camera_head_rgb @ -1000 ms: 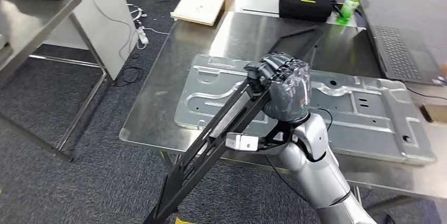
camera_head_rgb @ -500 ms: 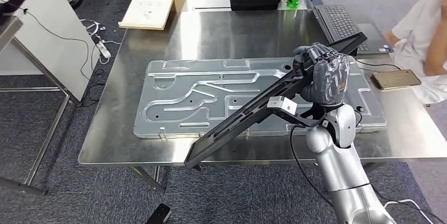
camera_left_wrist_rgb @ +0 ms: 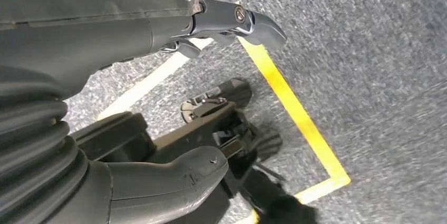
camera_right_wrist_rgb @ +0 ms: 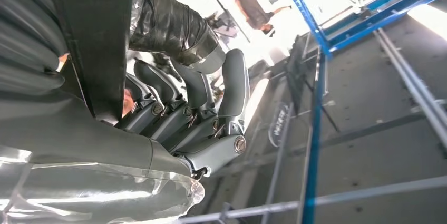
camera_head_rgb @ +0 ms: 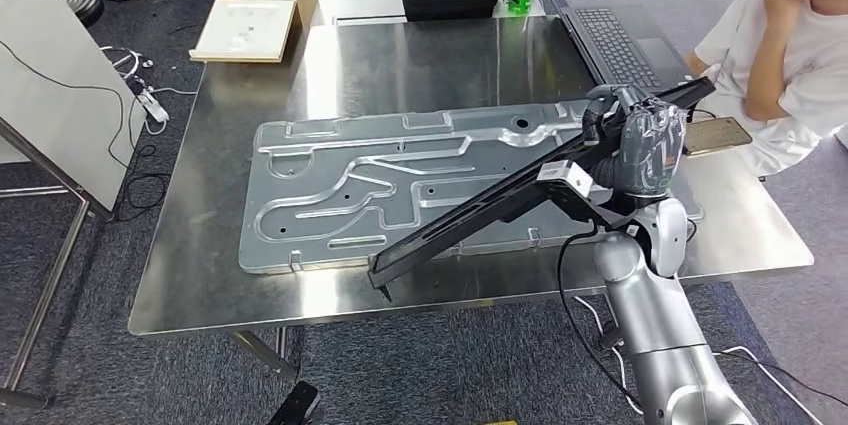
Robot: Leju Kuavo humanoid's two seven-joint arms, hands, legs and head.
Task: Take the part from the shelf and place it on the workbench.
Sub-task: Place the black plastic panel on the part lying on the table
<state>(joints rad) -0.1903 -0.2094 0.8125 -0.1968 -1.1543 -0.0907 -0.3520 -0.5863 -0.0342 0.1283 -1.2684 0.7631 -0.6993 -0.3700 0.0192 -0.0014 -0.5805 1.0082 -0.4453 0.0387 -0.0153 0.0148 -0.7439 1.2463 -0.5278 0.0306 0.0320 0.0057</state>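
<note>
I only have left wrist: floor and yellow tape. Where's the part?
Observer: The right hand grips it, a long black part, tilted over the bench.
Operator: Set down?
Observer: Held. Its low end is near the bench's front edge, across a silver panel; I can't tell whether it touches there.
Operator: Anyone close?
Observer: A person sits at the bench's far right, beside a laptop.

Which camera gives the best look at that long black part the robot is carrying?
The head view: the long black part shows end to end, slanting over the workbench in the right hand. The right wrist view catches a dark strip inside curled fingers.
</note>
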